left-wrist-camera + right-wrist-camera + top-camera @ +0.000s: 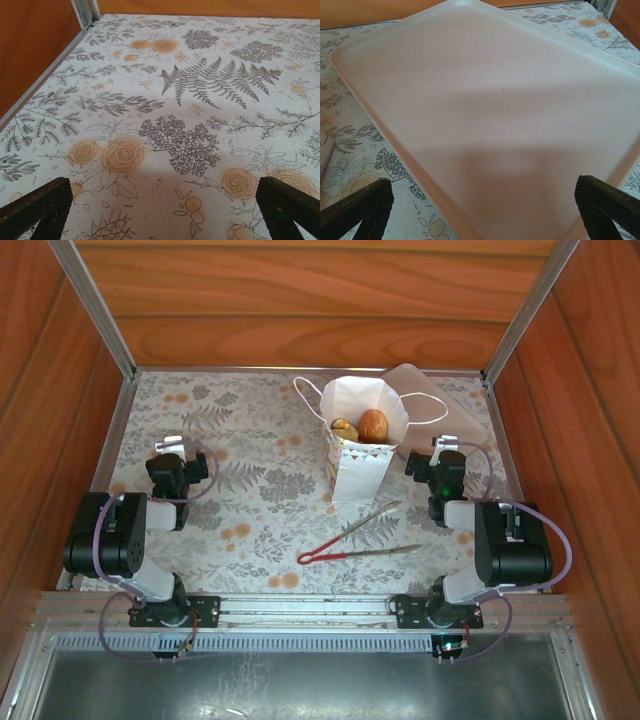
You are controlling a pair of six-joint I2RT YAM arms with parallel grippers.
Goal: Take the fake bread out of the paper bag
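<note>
Tongs [355, 540] with a red hinge end lay on the flowered desk [230, 440] close to its near edge, between your two arms, with their metal tips pointing toward the right side. Behind them, toward the far edge and a little right of the middle, the paper bag [358, 445] stood upright with its mouth open and its cord handles flopped out to either side. You could see the fake bread [373, 424] inside it: a round golden-brown roll sat high near the mouth, with a paler piece [345, 428] just beside it on the left. How many more lay beneath them you could not tell. A beige tray [485, 100] lay flat in the far right corner of the desk, partly hidden behind the bag. Your left end effector [162, 207] hovered over the left side of the desk, well apart from the bag, with its fingers spread wide, nothing between them, and the patterned surface beneath. Your right end effector [482, 207] hung just to the right of the bag, above the tray, with its fingers likewise wide apart and holding nothing.
</note>
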